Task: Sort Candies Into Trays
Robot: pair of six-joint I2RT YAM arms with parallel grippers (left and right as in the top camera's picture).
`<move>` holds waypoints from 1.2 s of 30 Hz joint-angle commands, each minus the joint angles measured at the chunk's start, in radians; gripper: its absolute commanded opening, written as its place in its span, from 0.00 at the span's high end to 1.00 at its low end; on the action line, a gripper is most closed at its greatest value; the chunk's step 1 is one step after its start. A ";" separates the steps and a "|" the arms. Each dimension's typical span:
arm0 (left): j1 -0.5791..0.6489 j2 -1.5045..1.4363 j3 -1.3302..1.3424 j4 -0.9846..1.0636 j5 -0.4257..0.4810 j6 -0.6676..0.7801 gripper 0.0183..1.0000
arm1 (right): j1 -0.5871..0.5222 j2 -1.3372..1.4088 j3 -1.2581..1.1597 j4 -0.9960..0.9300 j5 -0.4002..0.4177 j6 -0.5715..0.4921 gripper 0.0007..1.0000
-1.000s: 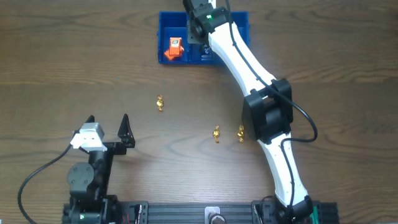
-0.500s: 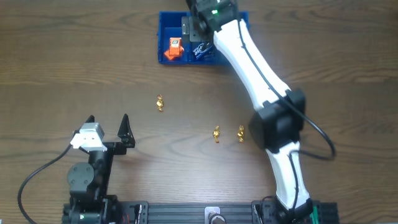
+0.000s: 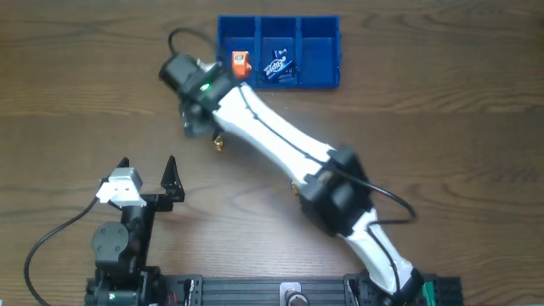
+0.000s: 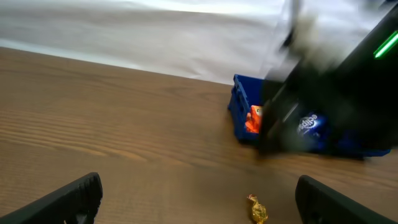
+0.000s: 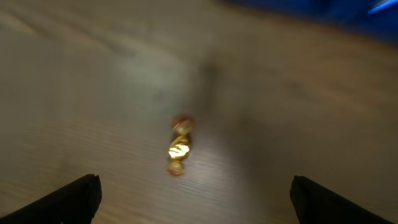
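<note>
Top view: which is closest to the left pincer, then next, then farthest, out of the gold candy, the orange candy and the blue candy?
1. The gold candy, on the bare table, up and right of the left pincer.
2. The orange candy, in the left compartment of the blue tray.
3. The blue candy, in the middle compartment, farther right.

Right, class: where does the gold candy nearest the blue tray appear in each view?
Top view: gold candy on the table, below the tray's left corner.
Left wrist view: candy on the table in front of the tray.
Right wrist view: candy mid-picture, alone on the wood.
Shared landmark: the tray; the blue blur in the right wrist view is probably it.
</note>
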 commanded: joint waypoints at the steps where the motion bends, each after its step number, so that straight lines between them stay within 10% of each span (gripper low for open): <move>1: 0.002 -0.006 -0.018 -0.037 0.011 0.014 0.00 | 0.015 0.127 -0.007 0.024 -0.071 0.103 0.00; 14: 0.002 -0.006 -0.018 -0.038 0.011 0.014 0.00 | 0.016 0.188 -0.007 0.043 -0.058 0.151 0.24; 29: 0.002 -0.006 -0.018 -0.038 0.011 0.014 0.00 | 0.012 0.192 -0.007 0.050 -0.049 0.151 0.82; 36: 0.002 -0.006 -0.018 -0.038 0.011 0.014 0.00 | -0.023 0.101 0.003 0.027 0.006 0.090 0.87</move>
